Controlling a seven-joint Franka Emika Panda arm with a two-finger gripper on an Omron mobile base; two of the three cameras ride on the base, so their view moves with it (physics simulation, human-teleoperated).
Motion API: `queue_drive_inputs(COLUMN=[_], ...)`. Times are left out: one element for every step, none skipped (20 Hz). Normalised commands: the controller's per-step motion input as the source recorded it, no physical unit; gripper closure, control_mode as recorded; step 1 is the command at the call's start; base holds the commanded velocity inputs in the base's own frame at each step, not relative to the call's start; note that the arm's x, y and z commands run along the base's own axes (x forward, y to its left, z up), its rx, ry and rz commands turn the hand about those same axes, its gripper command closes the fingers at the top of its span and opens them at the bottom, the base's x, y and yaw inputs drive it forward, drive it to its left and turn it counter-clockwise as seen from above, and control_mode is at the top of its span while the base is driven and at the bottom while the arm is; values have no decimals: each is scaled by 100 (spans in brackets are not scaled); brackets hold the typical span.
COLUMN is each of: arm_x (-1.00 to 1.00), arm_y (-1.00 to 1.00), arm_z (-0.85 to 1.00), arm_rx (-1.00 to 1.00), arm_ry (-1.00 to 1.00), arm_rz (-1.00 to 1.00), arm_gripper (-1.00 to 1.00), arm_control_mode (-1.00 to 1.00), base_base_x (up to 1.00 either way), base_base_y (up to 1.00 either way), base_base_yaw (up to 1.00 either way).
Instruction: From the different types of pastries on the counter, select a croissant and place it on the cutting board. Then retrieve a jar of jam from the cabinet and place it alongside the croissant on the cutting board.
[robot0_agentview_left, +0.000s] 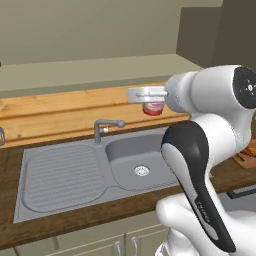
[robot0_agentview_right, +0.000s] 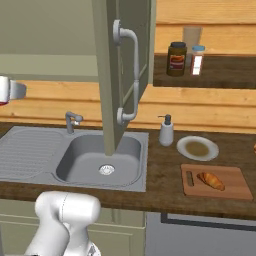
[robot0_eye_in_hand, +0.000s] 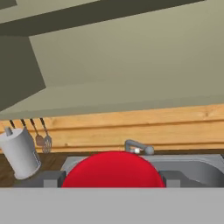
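- The two-finger gripper (robot0_agentview_left: 153, 102) is clamped on the tiny squat red jar of jam (robot0_agentview_left: 153, 108), held in the air above the grey steel sink (robot0_agentview_left: 75, 172), just right of the curved grey tap (robot0_agentview_left: 104, 128).
- From the hand, the jar's red lid (robot0_eye_in_hand: 113, 169) sits between the two dark fingertips (robot0_eye_in_hand: 51, 179).
- Far right, the small golden-brown croissant (robot0_agentview_right: 210, 180) lies on the rectangular light brown wooden cutting board (robot0_agentview_right: 237, 187), near the front edge of the dark brown wood-grain tabletop (robot0_agentview_right: 160, 180).
- Behind the board are a round plate (robot0_agentview_right: 197, 148) and a white soap pump bottle (robot0_agentview_right: 166, 131).
- The olive-grey wall cabinet door (robot0_agentview_right: 122, 70) hangs open; a taller dark brown jar (robot0_agentview_right: 176, 59) stands on the wall shelf to its right.
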Motion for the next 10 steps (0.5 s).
queue_drive_inputs(arm_x=[-20, -26, -18, -11, -9, -2, 0, 0, 0, 0], arm_y=[-6, -6, 0, 0, 0, 0, 0, 0, 0, 0], arm_z=[-17, -7, 0, -1, 0, 0, 0, 0, 0, 0], arm_rx=[0, 0, 0, 0, 0, 0, 0, 0, 0, 0], arm_ry=[-7, -5, -2, -1, 0, 0, 0, 0, 0, 0], arm_rz=[2, 3, 0, 0, 0, 0, 0, 0, 0, 0], arm_gripper=[100, 100, 100, 100, 100, 100, 100, 100, 100, 100], arm_control_mode=[-100, -100, -100, -100, -100, -100, 100, 100, 100, 100], base_base_x=[0, 0, 0, 0, 0, 0, -8, -35, -68, -100], base_base_y=[0, 0, 0, 0, 0, 0, 0, 0, 0, -11], base_base_yaw=[0, 0, 0, 0, 0, 0, 0, 0, 0, 0])
